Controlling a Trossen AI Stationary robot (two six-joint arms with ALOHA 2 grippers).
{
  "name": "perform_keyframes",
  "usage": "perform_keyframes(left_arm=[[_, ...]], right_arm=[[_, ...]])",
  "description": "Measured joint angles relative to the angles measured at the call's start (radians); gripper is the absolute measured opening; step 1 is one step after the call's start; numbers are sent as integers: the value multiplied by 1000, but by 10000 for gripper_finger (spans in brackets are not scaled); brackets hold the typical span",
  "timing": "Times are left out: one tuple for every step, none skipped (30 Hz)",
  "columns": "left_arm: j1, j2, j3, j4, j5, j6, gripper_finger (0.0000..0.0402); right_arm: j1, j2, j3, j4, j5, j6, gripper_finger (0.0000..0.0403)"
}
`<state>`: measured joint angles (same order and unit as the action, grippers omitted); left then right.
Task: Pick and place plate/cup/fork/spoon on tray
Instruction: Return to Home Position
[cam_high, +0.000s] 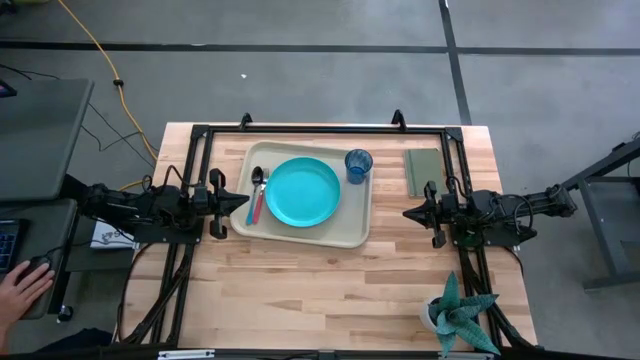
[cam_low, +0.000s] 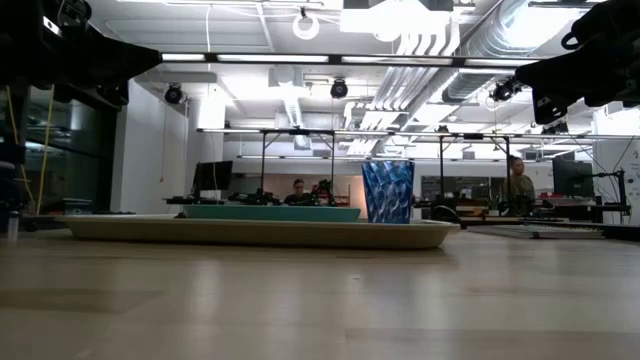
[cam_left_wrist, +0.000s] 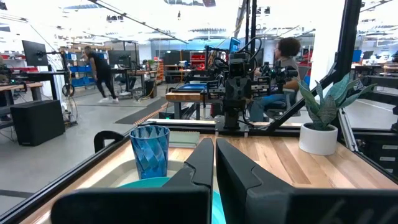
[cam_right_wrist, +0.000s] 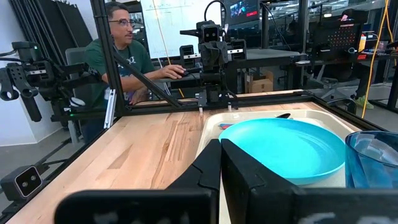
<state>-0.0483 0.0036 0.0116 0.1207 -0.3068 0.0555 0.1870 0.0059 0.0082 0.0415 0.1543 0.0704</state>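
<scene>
The beige tray (cam_high: 352, 232) lies at the table's far middle. On it rest the turquoise plate (cam_high: 302, 191), the dark-blue cup (cam_high: 359, 164) upright at its far right corner, and the blue-handled spoon (cam_high: 256, 190) and red-handled fork (cam_high: 261, 207) side by side at its left end. My left gripper (cam_high: 244, 199) hangs shut and empty above the tray's left edge. My right gripper (cam_high: 408, 212) hangs shut and empty just right of the tray. The cup (cam_low: 387, 191) and plate (cam_low: 270, 212) also show in the low view.
A grey-green pad (cam_high: 423, 170) lies at the far right of the table. A potted plant (cam_high: 458, 318) stands at the near right corner. A black frame (cam_high: 320, 130) runs around the far part of the table. A person's hand (cam_high: 22, 290) rests beyond the left edge.
</scene>
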Motion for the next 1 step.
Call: perform_keyframes(left_arm=[[0, 0, 0, 0, 0, 0, 1]], right_arm=[[0, 0, 0, 0, 0, 0, 0]])
